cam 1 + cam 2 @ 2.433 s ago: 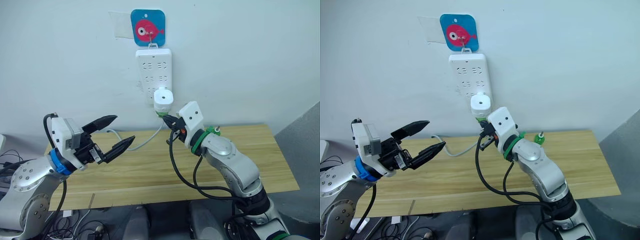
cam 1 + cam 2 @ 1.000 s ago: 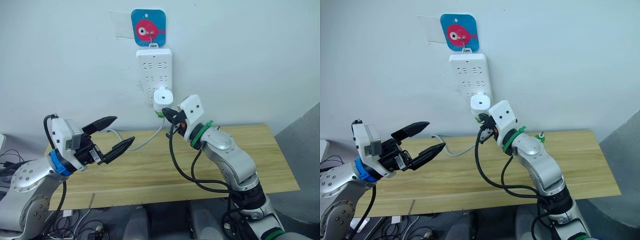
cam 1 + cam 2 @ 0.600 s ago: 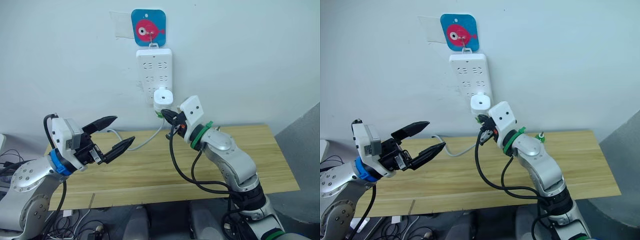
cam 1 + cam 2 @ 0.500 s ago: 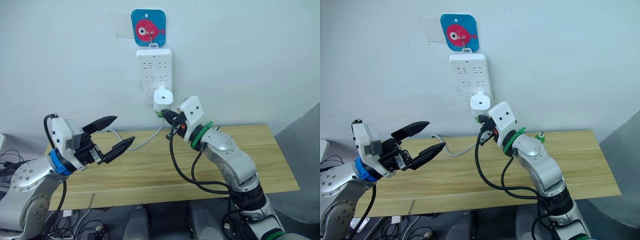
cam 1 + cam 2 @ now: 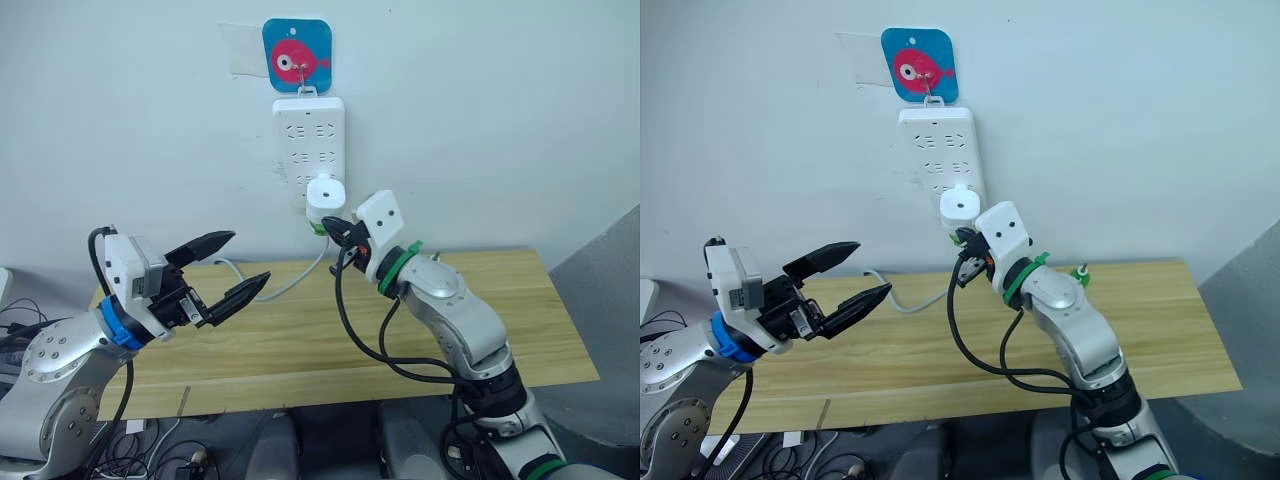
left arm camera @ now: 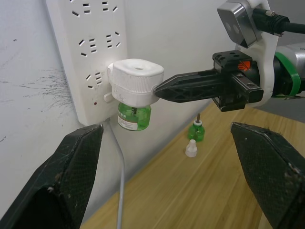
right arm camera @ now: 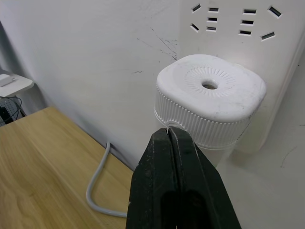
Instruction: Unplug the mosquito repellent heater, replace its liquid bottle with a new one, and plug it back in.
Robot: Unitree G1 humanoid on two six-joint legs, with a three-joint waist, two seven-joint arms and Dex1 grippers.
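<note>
heater: the mosquito repellent heater (image 6: pixel 136 76) is plugged into the power strip (image 5: pixel 311 140)
right gripper (image 6: pixel 162 89): jaws pressed together, tips at the heater's side
left gripper (image 5: pixel 240 265): jaws wide apart, well off from the heater

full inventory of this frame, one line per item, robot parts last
mosquito repellent heater: 1, white, plugged into the lower part of the power strip.
green bottle: 1, translucent green, hanging under the heater.
capless green bottle: 1, green, standing on the table by the wall.
cap: 1, whitish, on the table beside the capless green bottle.
power strip: 1, white, hung on the wall.
fish hook plaque: 1, blue with a pink fish, above the strip.
cable: 1, grey, from the strip down onto the table.
table: 1, light wood, against the wall.
left gripper: black fingers open, over the table's left side.
right gripper: black fingers shut, tips at the heater's side.
</note>
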